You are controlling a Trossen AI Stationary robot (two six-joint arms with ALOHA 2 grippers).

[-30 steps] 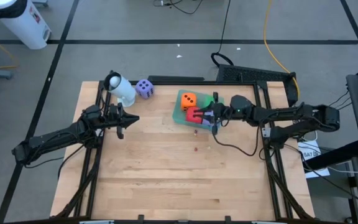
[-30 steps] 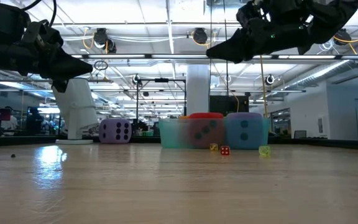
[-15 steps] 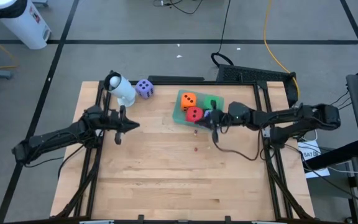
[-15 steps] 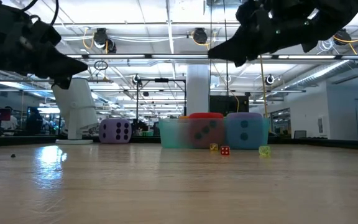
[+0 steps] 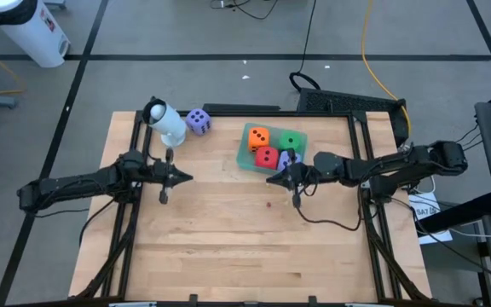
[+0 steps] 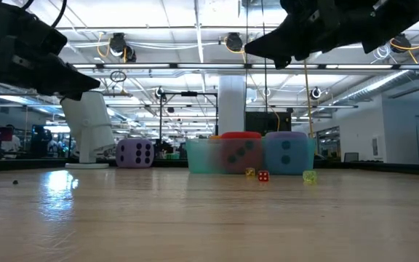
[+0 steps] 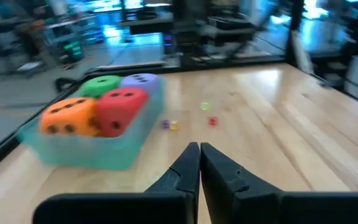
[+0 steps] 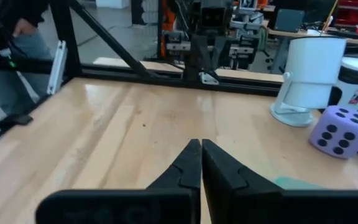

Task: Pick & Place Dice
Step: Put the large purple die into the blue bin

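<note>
Hovering empty, fingers pressed together, the left gripper (image 5: pixel 180 177) has the lone purple die (image 5: pixel 198 121) off to its side, beside the white cylinder (image 5: pixel 167 123). It looks the nearer arm. The right gripper (image 5: pixel 273 179), likewise closed and empty, hangs beside the teal tray (image 5: pixel 247 161) holding four dice.

1. We take this for a robotics lab in an open industrial hall: grey floor (image 5: pixel 186 34) marked with dark tape lines
2. Wooden table (image 5: pixel 228 239) sits in a black metal frame (image 8: pixel 110 46)
3. Low view shows exposed ceiling beams, hanging lights (image 6: pixel 118 45) and workstations behind
4. Cables (image 5: pixel 369 51) trail over the floor; a person (image 8: pixel 11 56) stands beside the rig
</note>
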